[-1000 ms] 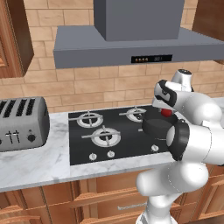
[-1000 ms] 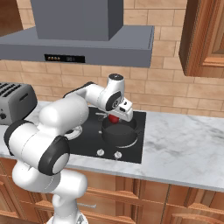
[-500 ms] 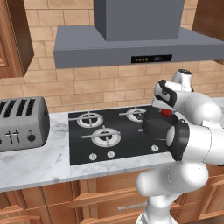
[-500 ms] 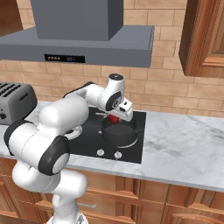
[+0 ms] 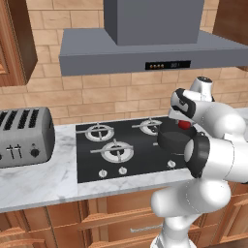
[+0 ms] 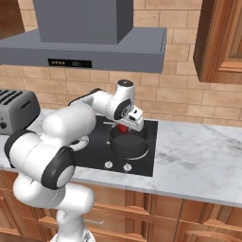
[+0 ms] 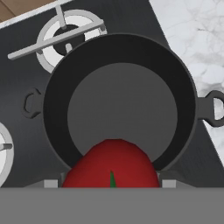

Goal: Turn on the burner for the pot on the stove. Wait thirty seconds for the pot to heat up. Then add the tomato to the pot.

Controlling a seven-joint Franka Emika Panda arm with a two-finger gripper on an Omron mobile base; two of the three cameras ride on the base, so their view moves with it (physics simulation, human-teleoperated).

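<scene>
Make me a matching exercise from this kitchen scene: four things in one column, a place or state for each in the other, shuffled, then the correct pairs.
Things:
1. tomato
2. pot
3. toaster
4. hood

Places or states:
A. on the counter, left of the stove
B. on the wall above the burners
C. in the hand, above the pot
D. sits on the cooktop, nothing inside

Pairs: 1-C, 2-D, 3-A, 4-B

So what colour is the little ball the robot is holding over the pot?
The tomato is red, clearest in the hand view.
</scene>
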